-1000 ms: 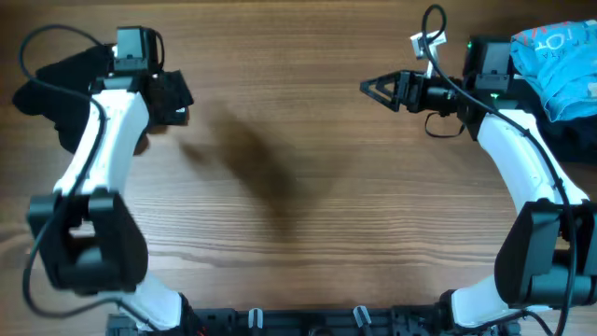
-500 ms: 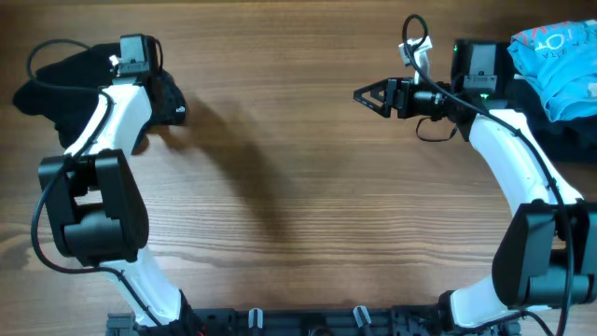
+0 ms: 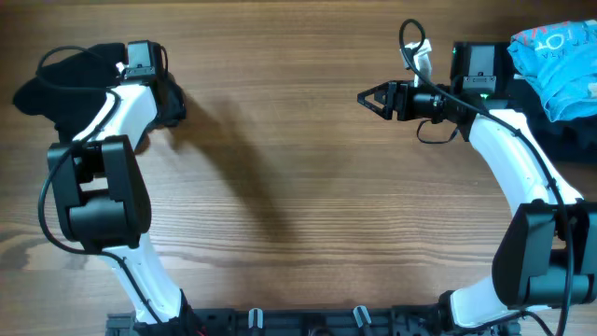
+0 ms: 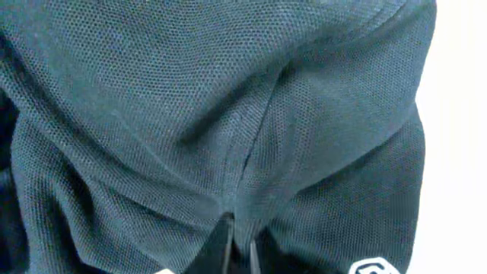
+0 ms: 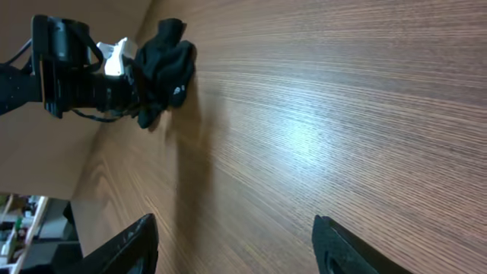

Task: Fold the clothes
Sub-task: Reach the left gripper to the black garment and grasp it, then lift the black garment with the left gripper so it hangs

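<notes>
The left gripper (image 4: 237, 251) seems pinched on a thin fold of the T-shirt (image 4: 228, 114), which could slip free; the right gripper (image 3: 367, 96) gapes open, well apart.

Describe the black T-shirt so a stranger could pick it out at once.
Look at the far left corner of the wooden table. The black T-shirt is bunched there, pinched by the left gripper. Unlike the light blue lettered garment far right, it is plain black with a white patch.

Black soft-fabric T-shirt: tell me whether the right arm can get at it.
Probably not. The black soft-fabric T-shirt sits at the far left, pinched by the left gripper; the open right gripper hangs far across the wooden table.
</notes>
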Available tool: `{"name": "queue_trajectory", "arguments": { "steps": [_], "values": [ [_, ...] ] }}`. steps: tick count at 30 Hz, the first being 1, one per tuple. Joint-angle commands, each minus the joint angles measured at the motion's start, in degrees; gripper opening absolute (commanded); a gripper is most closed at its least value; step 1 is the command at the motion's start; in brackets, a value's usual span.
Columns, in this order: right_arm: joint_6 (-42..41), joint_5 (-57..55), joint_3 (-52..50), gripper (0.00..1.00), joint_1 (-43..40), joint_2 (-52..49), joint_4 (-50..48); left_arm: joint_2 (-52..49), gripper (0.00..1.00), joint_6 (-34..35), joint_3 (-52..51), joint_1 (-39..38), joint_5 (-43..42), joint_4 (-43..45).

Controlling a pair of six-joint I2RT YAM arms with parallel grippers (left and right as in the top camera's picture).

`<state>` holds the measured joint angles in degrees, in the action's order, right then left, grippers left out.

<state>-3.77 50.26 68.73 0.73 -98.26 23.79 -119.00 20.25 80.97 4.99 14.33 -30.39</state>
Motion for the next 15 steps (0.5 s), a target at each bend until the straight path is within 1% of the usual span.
{"name": "queue_trajectory", "arguments": {
  "steps": [1, 3, 7, 9, 10, 12, 13, 15],
  "values": [
    [0.85, -1.51, 0.22, 0.58, 0.22, -0.33, 0.00, 1.64, 0.04, 0.20, 0.96, 0.11, 0.22, -0.26],
    [0.83, -1.95, 0.22, 0.48, 0.22, -0.33, -0.13, 4.76, 0.04, 0.22, 2.38, 0.09, -1.81, -2.29],
    [0.57, -2.86, 0.22, 0.43, 0.17, -0.33, 0.33, 13.25, 0.04, 0.20, 10.88, -0.50, -9.09, -10.71],
    [0.22, -2.82, 0.22, 0.41, 0.17, -0.33, 0.33, 18.23, 0.04, 0.17, 17.07, -1.46, -12.26, -15.02],
    [-0.15, -2.62, 0.22, 0.38, 0.17, -0.33, 0.33, 20.87, 0.04, 0.20, 19.87, -2.25, -13.90, -16.28],
    [-0.92, -2.49, 0.22, 0.25, 0.15, -0.13, 0.33, 25.51, 0.04, 0.28, 23.41, -4.02, -16.55, -16.90],
    [-0.87, -1.16, 0.28, 0.23, 0.15, 0.33, 0.24, 28.28, 0.04, 1.73, 24.81, -5.40, -16.68, -16.81],
    [-0.68, 1.46, 0.37, 0.23, 0.15, 1.73, 0.24, 32.57, 0.04, 3.32, 25.90, -7.56, -16.63, -15.74]
  ]
}}
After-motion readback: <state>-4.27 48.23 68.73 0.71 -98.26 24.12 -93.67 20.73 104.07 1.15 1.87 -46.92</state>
